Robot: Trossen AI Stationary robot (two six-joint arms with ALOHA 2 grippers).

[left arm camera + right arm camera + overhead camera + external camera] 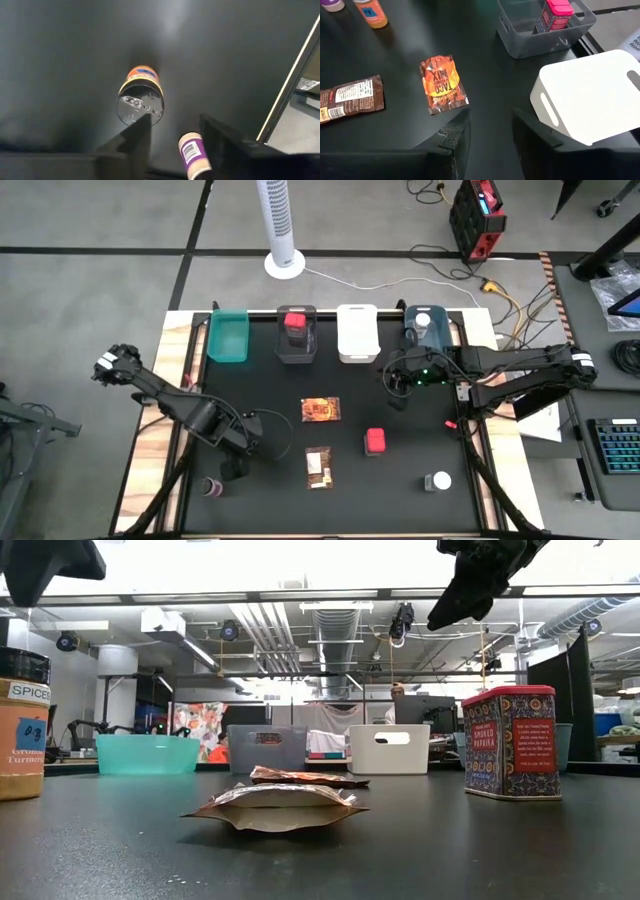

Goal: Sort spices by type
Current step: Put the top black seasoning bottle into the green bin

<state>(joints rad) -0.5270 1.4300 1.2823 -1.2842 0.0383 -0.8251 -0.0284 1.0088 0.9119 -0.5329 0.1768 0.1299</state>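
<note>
Left wrist view shows my left pincer (172, 137) empty with its fingers apart, above the upright dark-capped bottle (140, 102), which stands on the table (60, 75) at about eleven o'clock from the fingertips, the purple bottle (192, 155) standing just between them.

We see four rectangular plastic bins in a row along the far edge of the black surface (400, 490): a teal bin (228, 337), a grey bin (296, 346), a white bin (357, 333) and a blue bin (411, 320). Beyond it, a white tower fan (280, 230) stands on the floor.
</note>
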